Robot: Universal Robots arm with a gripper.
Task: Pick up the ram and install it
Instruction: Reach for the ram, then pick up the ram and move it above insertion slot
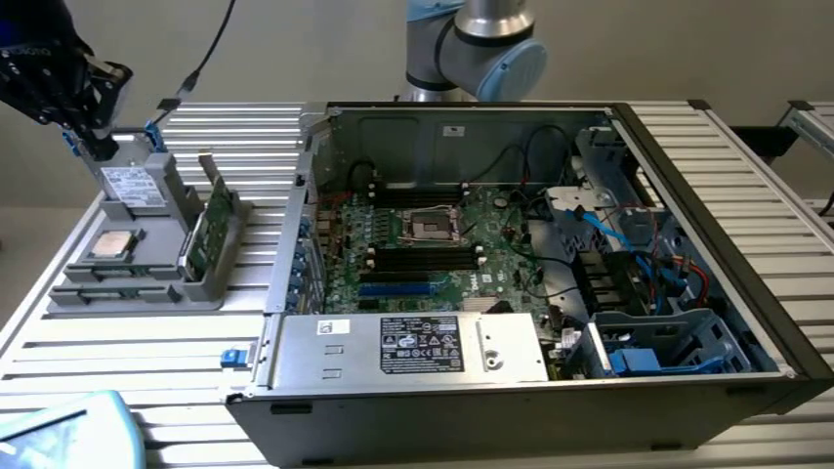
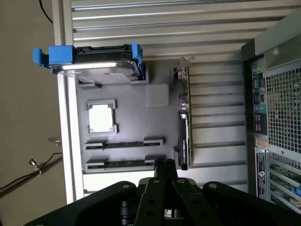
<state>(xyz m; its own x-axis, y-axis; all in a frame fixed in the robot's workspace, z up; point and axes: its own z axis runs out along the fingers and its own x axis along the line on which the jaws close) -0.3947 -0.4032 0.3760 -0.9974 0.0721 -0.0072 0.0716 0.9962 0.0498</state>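
Partly behind hand [image 2: 165,168]: ram [image 2: 123,163] end.

A ribbed aluminium desk [image 1: 144,347] stands before a plain pale wall [image 1: 312,49]; the floor [image 2: 21,103] is beige, evenly lit.

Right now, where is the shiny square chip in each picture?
Exterior view: the square chip lies on the grey tray at the exterior view's left, outside the computer case.
Wrist view: the chip lies on that tray, between the hard drive and the ram sticks.
Shared landmark: the hard drive with its blue clips.
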